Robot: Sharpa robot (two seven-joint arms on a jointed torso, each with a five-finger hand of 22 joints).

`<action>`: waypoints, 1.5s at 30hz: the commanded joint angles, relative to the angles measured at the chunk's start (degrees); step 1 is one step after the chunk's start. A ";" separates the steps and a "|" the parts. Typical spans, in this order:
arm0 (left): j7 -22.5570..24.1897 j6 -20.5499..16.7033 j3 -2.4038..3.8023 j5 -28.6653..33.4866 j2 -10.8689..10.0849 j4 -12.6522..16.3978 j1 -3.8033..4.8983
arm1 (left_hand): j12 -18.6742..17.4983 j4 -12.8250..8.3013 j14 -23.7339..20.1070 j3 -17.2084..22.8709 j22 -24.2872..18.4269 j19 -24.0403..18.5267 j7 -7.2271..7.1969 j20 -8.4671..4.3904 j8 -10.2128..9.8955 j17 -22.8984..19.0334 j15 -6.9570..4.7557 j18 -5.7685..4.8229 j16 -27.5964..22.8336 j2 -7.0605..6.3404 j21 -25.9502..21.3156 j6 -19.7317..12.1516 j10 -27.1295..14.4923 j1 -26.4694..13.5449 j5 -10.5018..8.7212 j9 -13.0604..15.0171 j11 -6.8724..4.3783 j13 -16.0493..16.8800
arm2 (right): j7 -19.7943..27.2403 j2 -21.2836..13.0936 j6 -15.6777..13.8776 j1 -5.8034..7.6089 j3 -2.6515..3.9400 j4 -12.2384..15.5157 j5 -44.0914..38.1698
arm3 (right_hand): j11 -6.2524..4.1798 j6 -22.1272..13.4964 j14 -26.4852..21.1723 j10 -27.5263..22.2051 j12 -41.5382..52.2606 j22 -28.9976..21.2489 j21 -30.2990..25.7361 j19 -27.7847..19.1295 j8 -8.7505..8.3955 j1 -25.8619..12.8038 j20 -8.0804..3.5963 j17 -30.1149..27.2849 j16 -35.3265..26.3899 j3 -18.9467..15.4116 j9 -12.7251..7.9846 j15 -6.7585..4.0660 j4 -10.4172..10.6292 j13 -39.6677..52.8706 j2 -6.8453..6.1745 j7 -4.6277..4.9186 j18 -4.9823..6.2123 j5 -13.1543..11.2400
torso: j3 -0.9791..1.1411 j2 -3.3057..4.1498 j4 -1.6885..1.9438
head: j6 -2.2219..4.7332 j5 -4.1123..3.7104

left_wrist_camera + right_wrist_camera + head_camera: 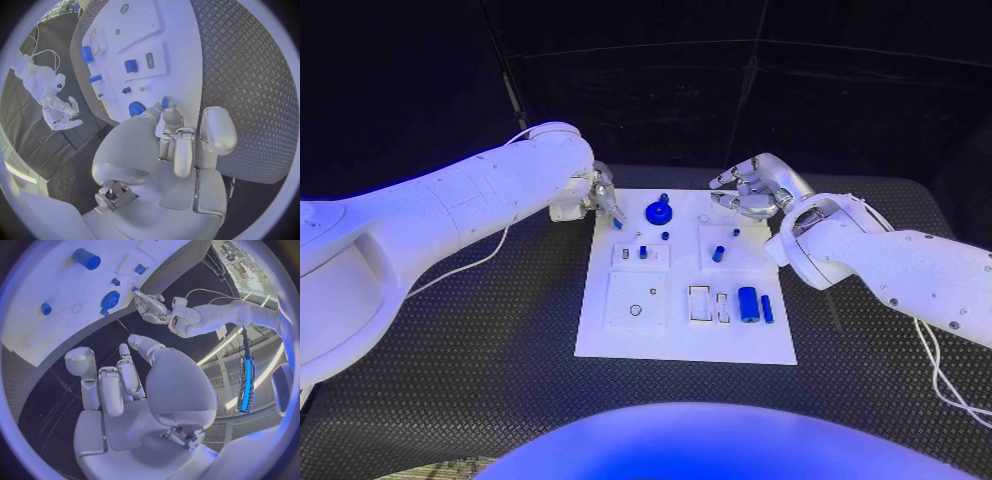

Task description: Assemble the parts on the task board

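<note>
White task board (682,340) lies flat in the middle of a black table (473,380), with small blue parts spread over it. At the far edge a blue gear (659,211) sits on the board, with small blue pegs (665,236) just near of it. Toward the near right, a blue cylinder (747,299) and a slimmer blue pin (766,308) lie loose on their sides beside empty rectangular slots, so much of the assembly looks undone. The left hand (593,193) is at the board's far left corner, its fingertips (164,111) down at the board's edge, touching or nearly touching a small blue piece (165,102) next to the gear; whether it grips that piece cannot be told. The right hand (750,190) hovers over the far right corner, fingers loosely curled and holding nothing.
</note>
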 commanded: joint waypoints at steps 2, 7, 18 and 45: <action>0.36 -2.73 0.04 3.66 -1.76 2.95 0.12 | -0.23 -5.49 5.91 9.96 9.25 0.35 -0.48 -0.31 1.36 15.10 -0.42 -0.02 0.36 -1.79 0.20 -0.28 0.72 -3.54 -0.07 1.32 -0.13 0.00 | 0.48 -0.08 0.41 0.11 0.05 0.02 0.17 | -0.05 -0.47 4.61 -0.09 0.07 0.06 -0.16 -0.37 0.32 0.55 0.01 9.14 -0.27 -0.46 -0.04 -0.02 0.08 0.10 0.11 0.09 0.50 0.34 | 0.00 0.00 0.07 | -0.01 -0.58; 0.36 -4.80 0.01 4.22 -4.13 7.10 0.15 | -0.19 -6.59 5.91 15.05 9.20 0.32 -0.56 -0.39 2.83 15.10 -0.43 0.03 0.36 -3.29 0.04 -0.56 1.01 -6.12 -0.12 1.92 -0.24 0.04 | 0.48 -0.15 0.41 0.11 0.05 -0.05 0.24 | -0.05 -0.47 4.61 -0.09 0.07 0.06 -0.16 -0.37 0.32 0.55 0.01 9.14 -0.27 -0.46 -0.04 -0.02 0.08 0.10 0.11 0.09 0.50 0.34 | -0.01 -0.07 0.08 | -0.01 -0.14; 0.15 -12.61 -0.33 4.04 -10.15 18.11 -0.32 | -0.05 -8.65 5.91 22.06 9.27 0.47 -0.80 -0.55 5.32 15.10 -0.68 -0.03 0.36 -5.36 0.38 -1.19 1.58 -9.41 0.05 2.97 -0.44 0.26 | 0.43 -0.41 0.50 0.11 0.04 -0.16 0.26 | -0.05 -0.47 4.61 -0.09 0.07 0.06 -0.16 -0.37 0.32 0.55 0.01 9.14 -0.27 -0.46 -0.04 -0.02 0.08 0.10 0.11 0.09 0.50 0.34 | -0.03 -0.04 0.09 | -0.01 0.16; 0.15 -20.18 -2.32 -2.05 -14.57 27.18 -4.33 | 0.21 -9.24 5.89 24.23 9.34 0.61 -0.97 -0.65 6.34 15.03 -0.81 -0.08 0.31 -6.25 0.74 -1.23 2.06 -10.84 0.10 3.35 -0.59 0.59 | 0.43 -0.17 0.98 0.10 0.04 -0.65 0.26 | -0.05 -0.45 4.61 -0.08 0.07 0.04 -0.17 -0.38 0.36 0.51 0.02 9.14 -0.27 -0.51 -0.03 -0.01 0.15 0.09 0.15 0.09 0.50 0.34 | -0.09 0.11 -0.06 | -0.01 0.95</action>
